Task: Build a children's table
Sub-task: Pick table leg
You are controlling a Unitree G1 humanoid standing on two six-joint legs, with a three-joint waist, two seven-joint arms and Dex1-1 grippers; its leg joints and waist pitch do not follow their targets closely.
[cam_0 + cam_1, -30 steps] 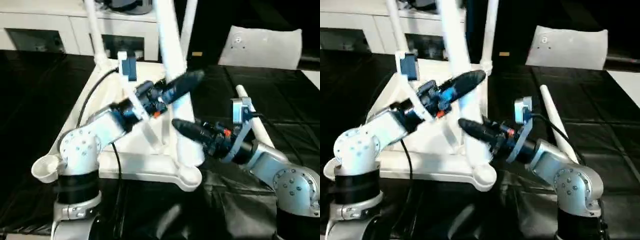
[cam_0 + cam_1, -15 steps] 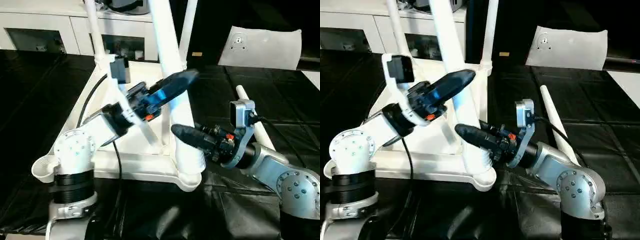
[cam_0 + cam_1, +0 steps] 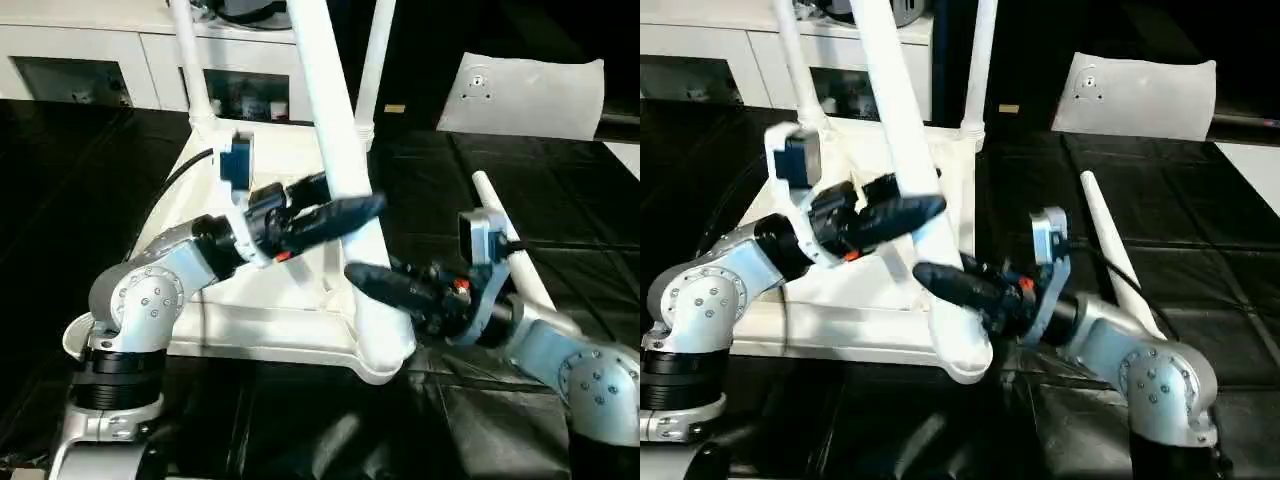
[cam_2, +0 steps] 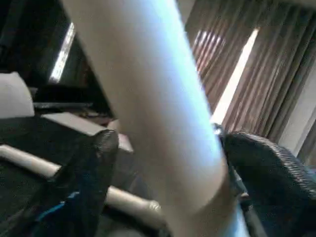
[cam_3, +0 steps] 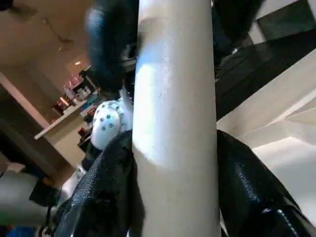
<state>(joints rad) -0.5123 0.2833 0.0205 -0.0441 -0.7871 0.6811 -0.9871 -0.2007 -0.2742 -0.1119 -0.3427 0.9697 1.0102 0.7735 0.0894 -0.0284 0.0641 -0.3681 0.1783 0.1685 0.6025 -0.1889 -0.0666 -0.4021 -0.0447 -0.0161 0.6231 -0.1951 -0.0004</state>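
The white tabletop (image 3: 270, 300) lies upside down on the black floor. Thin legs stand in its far left (image 3: 185, 50) and far right (image 3: 375, 60) corners. A thick leg (image 3: 330, 120) rises, leaning left, from the near right socket (image 3: 385, 350). My right gripper (image 3: 365, 285) is shut on this leg just above the socket, with both fingers (image 5: 108, 187) pressed against its sides. Higher up, my left gripper (image 3: 350, 205) straddles the same leg, open, with a gap beside one finger (image 4: 89, 173). Another leg (image 3: 505, 240) lies loose on the floor to the right.
A flat white panel is at the back right. White cabinets (image 3: 80, 60) line the back. The near left corner socket (image 3: 75, 335) stands by my left arm. The floor is covered in black sheeting.
My left arm has dropped, so its fingers now point nearly level across the leg instead of upward. The leg's top leans further left. My right gripper keeps its hold low on the leg.
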